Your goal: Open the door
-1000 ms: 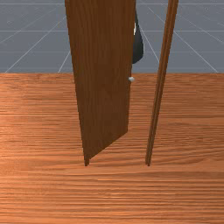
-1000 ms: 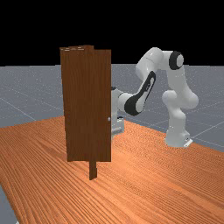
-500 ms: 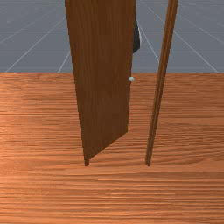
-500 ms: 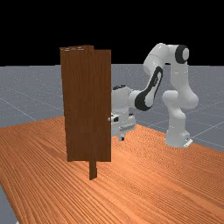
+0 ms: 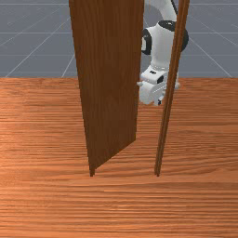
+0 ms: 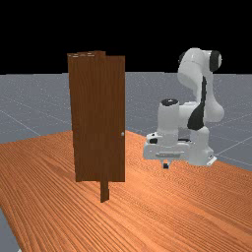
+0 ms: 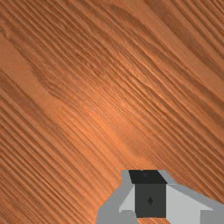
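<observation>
We're seeing the door (image 5: pixel 109 83) standing ajar, front view's left: opening's looking largely done, maybe some widening remaining! Our gripper (image 6: pixel 165 166)'s hovering well apart, far view's right; wide or narrow, we're failing to tell.

The door (image 6: pixel 114 118) looks like dark brown wood, flat and dull, with thin lines running up and down. The post (image 5: pixel 174 56) looks like the same dull wood. The little knob (image 6: pixel 122 134) is pale and smooth, like metal. The counter (image 6: pixel 162 206) looks like orange-brown wood, streaky all over, with a soft shine in places. The arm (image 6: pixel 170 118) looks like smooth, slightly shiny white plastic, with smooth black parts too.
</observation>
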### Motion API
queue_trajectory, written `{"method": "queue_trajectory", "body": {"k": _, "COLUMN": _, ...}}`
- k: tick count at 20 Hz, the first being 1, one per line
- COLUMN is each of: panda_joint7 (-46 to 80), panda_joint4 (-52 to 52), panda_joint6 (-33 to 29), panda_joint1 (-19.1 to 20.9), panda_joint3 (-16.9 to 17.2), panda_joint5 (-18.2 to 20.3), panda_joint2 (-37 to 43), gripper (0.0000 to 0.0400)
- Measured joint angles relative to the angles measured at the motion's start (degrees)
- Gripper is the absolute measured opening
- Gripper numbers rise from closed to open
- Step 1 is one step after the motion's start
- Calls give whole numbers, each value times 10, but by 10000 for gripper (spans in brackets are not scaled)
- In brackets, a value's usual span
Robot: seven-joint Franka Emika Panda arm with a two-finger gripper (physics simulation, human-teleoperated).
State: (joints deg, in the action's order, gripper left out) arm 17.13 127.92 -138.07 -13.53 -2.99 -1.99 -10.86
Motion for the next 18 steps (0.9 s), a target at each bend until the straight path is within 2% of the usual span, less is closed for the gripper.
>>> {"method": "queue_trajectory", "body": {"k": 1, "panda_joint7": 69, "panda_joint4": -40, "panda_joint6": 15, "panda_joint1": -41, "panda_joint3": -7, "panda_joint5": -2, "panda_joint2": -27, "gripper": 0}}
{"method": "queue_trajectory", "body": {"k": 2, "panda_joint7": 75, "panda_joint4": -76, "panda_joint6": 28, "panda_joint1": -72, "panda_joint3": -16, "panda_joint5": -8, "panda_joint2": -50, "gripper": 0}}
{"method": "queue_trajectory", "body": {"k": 4, "panda_joint7": -38, "panda_joint4": -114, "panda_joint6": 40, "panda_joint1": -91, "panda_joint3": -43, "panda_joint5": -26, "panda_joint2": -76, "gripper": 0}}
{"method": "queue_trajectory", "body": {"k": 5, "panda_joint7": -124, "panda_joint4": -114, "panda_joint6": 29, "panda_joint1": -79, "panda_joint3": -60, "panda_joint5": -13, "panda_joint2": -78, "gripper": 0}}
{"method": "queue_trajectory", "body": {"k": 6, "panda_joint7": -158, "panda_joint4": -154, "panda_joint6": 52, "panda_joint1": -81, "panda_joint3": -59, "panda_joint5": -36, "panda_joint2": -101, "gripper": 0}}
{"method": "queue_trajectory", "body": {"k": 7, "panda_joint7": -196, "panda_joint4": -211, "panda_joint6": 74, "panda_joint1": -75, "panda_joint3": -61, "panda_joint5": -41, "panda_joint2": -137, "gripper": 0}}
{"method": "queue_trajectory", "body": {"k": 9, "panda_joint7": -227, "panda_joint4": -410, "panda_joint6": 154, "panda_joint1": -70, "panda_joint3": -53, "panda_joint5": -46, "panda_joint2": -254, "gripper": 0}}
{"method": "queue_trajectory", "body": {"k": 10, "panda_joint7": -174, "panda_joint4": -414, "panda_joint6": 154, "panda_joint1": -71, "panda_joint3": -41, "panda_joint5": -38, "panda_joint2": -258, "gripper": 0}}
{"method": "queue_trajectory", "body": {"k": 11, "panda_joint7": -245, "panda_joint4": -583, "panda_joint6": 232, "panda_joint1": -72, "panda_joint3": -46, "panda_joint5": -46, "panda_joint2": -350, "gripper": 0}}
{"method": "queue_trajectory", "body": {"k": 12, "panda_joint7": -196, "panda_joint4": -588, "panda_joint6": 233, "panda_joint1": -72, "panda_joint3": -36, "panda_joint5": -39, "panda_joint2": -356, "gripper": 0}}
{"method": "queue_trajectory", "body": {"k": 14, "panda_joint7": -196, "panda_joint4": -587, "panda_joint6": 233, "panda_joint1": -70, "panda_joint3": -36, "panda_joint5": -39, "panda_joint2": -357, "gripper": 0}}
{"method": "queue_trajectory", "body": {"k": 15, "panda_joint7": -247, "panda_joint4": -674, "panda_joint6": 270, "panda_joint1": -70, "panda_joint3": -41, "panda_joint5": -46, "panda_joint2": -404, "gripper": 0}}
{"method": "queue_trajectory", "body": {"k": 16, "panda_joint7": -207, "panda_joint4": -676, "panda_joint6": 271, "panda_joint1": -72, "panda_joint3": -34, "panda_joint5": -40, "panda_joint2": -407, "gripper": 0}}
{"method": "queue_trajectory", "body": {"k": 18, "panda_joint7": -371, "panda_joint4": -603, "panda_joint6": 239, "panda_joint1": -34, "panda_joint3": -60, "panda_joint5": -57, "panda_joint2": -369, "gripper": 0}}
